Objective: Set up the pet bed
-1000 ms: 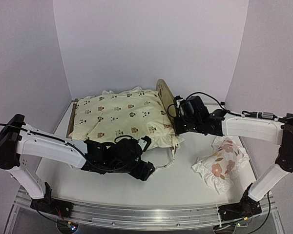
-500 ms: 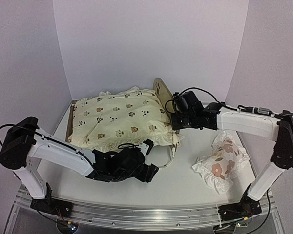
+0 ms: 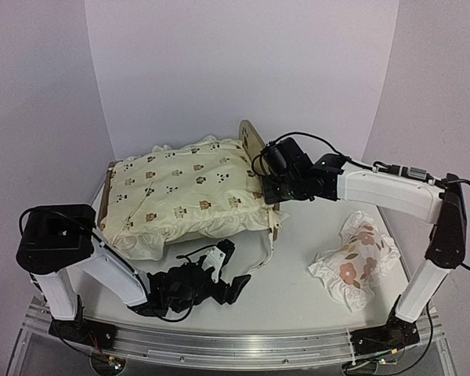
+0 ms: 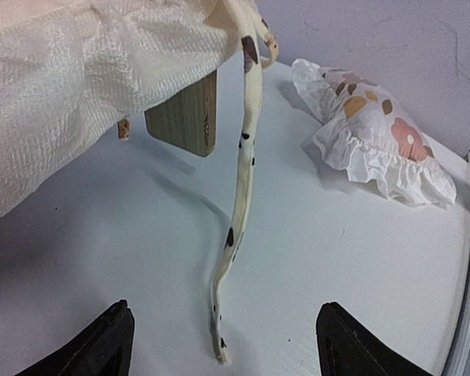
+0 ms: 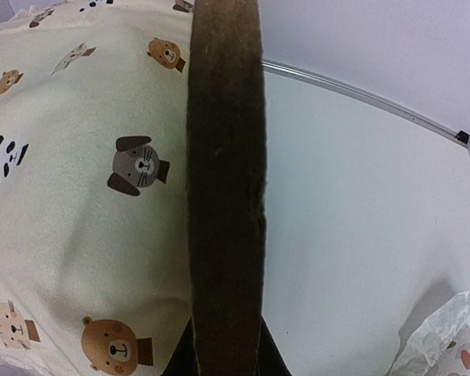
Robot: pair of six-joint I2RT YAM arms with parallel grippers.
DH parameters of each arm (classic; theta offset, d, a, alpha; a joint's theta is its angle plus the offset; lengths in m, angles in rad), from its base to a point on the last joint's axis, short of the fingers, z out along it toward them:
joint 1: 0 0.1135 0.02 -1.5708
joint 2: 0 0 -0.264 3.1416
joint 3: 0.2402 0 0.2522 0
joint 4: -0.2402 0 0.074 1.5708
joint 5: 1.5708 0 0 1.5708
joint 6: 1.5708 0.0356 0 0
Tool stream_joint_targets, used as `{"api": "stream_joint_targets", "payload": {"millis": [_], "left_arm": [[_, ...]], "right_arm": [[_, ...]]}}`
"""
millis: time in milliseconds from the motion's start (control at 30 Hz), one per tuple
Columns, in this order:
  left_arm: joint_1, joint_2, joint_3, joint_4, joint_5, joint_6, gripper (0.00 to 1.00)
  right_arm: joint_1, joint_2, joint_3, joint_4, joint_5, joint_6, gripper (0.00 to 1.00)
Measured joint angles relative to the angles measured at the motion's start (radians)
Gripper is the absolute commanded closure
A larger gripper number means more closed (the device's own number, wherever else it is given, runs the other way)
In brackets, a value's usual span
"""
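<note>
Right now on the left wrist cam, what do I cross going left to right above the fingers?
cushion → leg of the pet bed → hanging tie string → ruffled floral pillow

- The pet bed (image 3: 252,142) stood at the back left of the table (image 3: 298,301), with its headboard at the right end.
- A cushion (image 3: 180,188) lay on the bed, spilling over its front edge.
- A tie string (image 3: 265,249) hung from the cushion's front right corner down to the table.
- A pillow (image 3: 354,258) lay on the table to the right, well apart from the bed.
- The left gripper (image 3: 231,266) sat in front of the bed, near the string's end.
- The right gripper (image 3: 270,192) was at the headboard.
</note>
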Motion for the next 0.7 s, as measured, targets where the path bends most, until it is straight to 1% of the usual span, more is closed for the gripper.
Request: {"api": "stream_joint_targets", "payload": {"millis": [100, 167, 267, 333, 533, 700], "left_arm": [[0.000, 0.083, -0.036, 0.206, 0.001, 0.085, 0.17], [0.000, 0.149, -0.047, 0.281, 0.002, 0.139, 0.17], [0.000, 0.270, -0.048, 0.346, 0.009, 0.225, 0.17], [0.000, 0.321, -0.039, 0.413, 0.009, 0.246, 0.16], [0.001, 0.369, 0.035, 0.456, -0.005, 0.338, 0.18], [0.020, 0.363, 0.034, 0.450, -0.019, 0.353, 0.25]], "right_arm": [[0.003, 0.007, 0.020, -0.024, 0.005, 0.009, 1.00], [0.005, 0.012, 0.034, -0.041, 0.005, 0.016, 1.00], [0.013, 0.021, 0.066, -0.074, 0.012, 0.025, 1.00], [0.018, 0.024, 0.081, -0.090, 0.016, 0.026, 1.00], [0.039, 0.025, 0.111, -0.125, 0.039, 0.027, 1.00], [0.047, 0.025, 0.138, -0.161, 0.048, 0.027, 1.00]]}}
